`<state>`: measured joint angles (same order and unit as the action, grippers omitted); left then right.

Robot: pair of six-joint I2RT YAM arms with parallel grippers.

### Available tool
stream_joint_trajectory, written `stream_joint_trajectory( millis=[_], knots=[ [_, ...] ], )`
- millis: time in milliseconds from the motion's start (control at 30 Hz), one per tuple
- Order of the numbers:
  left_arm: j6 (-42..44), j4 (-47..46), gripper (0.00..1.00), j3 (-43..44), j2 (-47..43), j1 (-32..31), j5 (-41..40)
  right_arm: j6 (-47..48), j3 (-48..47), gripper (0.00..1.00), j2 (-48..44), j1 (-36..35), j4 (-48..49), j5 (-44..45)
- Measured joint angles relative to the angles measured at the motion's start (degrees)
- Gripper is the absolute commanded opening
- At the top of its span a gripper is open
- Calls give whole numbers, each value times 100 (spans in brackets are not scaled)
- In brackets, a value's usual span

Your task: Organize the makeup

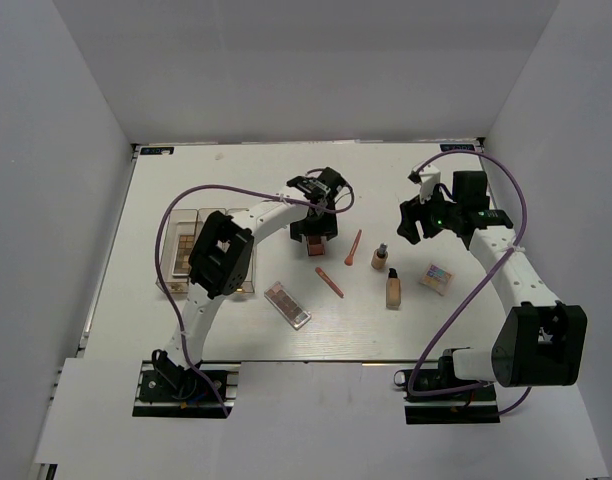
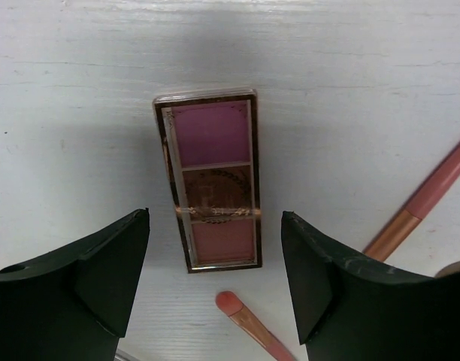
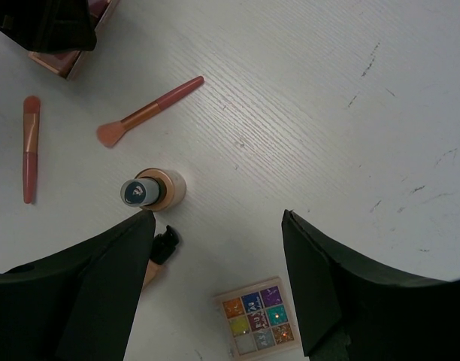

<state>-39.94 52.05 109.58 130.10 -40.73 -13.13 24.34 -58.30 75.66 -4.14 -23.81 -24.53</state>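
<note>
— How far along?
— Barely begun. At left in the top view, clear organizer (image 1: 169, 262), seemingly with some palettes inside.
— Left over?
— Mid-frame: three-pan palette (image 2: 215, 180) under the spread, ungripping left gripper (image 2: 215, 278); then brown palette (image 1: 287, 305), pastel compact (image 1: 437, 277), two bottles (image 1: 393, 289), two sticks (image 1: 353, 247). Right gripper (image 3: 215, 286) likewise spread, empty.

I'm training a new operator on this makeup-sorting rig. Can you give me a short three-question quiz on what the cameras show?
1. What lies below the open left gripper? A: a bottle. B: the three-pan palette. C: a compact.
2. True or false: the right gripper is open and holds nothing.
3. Fill in: next to the upright bottle, the second bottle ___.
Key: 1 B. 2 true. 3 lies on its side.
</note>
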Motion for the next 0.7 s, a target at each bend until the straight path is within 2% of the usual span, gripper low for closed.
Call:
stream_joint_trajectory(
  millis=[400, 500, 600, 700],
  knots=[
    [-13, 39, 77, 0, 223, -7, -105, -9, 2, 74, 0, 0, 4, 0],
    [-11, 44, 69, -2, 223, -4, -107, -13, 2, 74, 0, 0, 4, 2],
    [-20, 39, 51, -2, 223, -4, -131, -15, 2, 74, 0, 0, 4, 4],
    [4, 17, 41, -24, 212, -2, -166, -15, 2, 74, 0, 0, 4, 15]
  ],
)
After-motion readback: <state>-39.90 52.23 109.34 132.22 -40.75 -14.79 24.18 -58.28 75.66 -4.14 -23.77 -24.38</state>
